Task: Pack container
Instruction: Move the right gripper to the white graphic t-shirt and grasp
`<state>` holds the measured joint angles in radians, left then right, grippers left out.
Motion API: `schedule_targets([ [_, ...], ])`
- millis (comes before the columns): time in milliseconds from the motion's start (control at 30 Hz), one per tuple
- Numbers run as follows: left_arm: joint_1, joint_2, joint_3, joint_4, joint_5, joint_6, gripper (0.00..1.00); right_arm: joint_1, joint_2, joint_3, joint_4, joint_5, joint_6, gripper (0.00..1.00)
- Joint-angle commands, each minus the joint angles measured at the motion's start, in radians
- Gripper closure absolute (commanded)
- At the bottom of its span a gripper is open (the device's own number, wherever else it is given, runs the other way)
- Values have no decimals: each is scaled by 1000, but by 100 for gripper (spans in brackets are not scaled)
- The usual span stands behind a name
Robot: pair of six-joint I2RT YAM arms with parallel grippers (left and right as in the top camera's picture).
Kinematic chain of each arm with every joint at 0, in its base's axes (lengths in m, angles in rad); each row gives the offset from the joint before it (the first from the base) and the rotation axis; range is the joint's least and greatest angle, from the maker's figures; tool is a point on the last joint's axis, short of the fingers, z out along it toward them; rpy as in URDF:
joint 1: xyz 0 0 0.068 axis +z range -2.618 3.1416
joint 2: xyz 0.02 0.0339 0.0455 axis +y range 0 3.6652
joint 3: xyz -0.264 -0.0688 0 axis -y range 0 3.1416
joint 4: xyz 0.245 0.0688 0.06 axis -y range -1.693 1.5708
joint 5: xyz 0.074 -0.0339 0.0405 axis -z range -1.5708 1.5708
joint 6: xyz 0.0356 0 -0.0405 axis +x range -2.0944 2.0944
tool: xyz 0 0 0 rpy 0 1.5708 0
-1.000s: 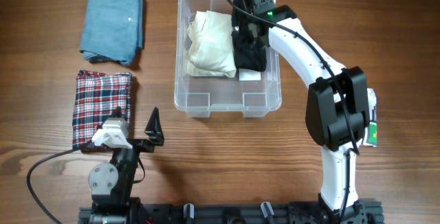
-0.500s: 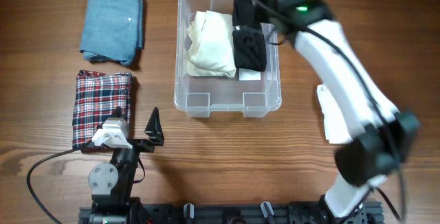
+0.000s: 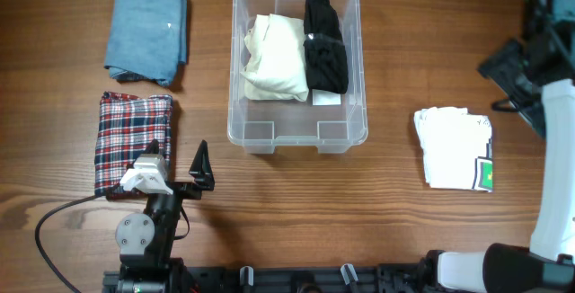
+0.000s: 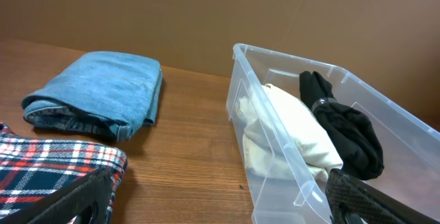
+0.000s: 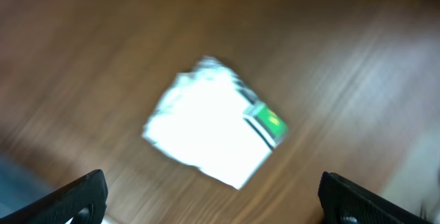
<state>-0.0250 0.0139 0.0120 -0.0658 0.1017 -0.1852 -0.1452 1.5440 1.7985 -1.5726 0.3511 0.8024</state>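
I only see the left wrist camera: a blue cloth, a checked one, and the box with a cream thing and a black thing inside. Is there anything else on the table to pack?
Observer: Yes. A folded white cloth with a green tag lies on the table, to the right of the container.
Child: Is the other arm holding it?
Observer: No. The right gripper is open and empty, up off the table, and the white cloth lies apart from it.
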Motion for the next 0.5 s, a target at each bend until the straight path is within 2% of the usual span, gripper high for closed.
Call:
schedule_targets([
  [0, 6, -5, -6, -2, -6, -2, 0, -80, -38, -110, 22, 7, 174, 0],
  [233, 6, -5, -6, -3, -6, -2, 0, -203, -38, -417, 329, -186, 131, 0],
  [467, 6, -5, -6, -2, -6, -2, 0, -221, -38, -676, 537, -300, 114, 0],
])
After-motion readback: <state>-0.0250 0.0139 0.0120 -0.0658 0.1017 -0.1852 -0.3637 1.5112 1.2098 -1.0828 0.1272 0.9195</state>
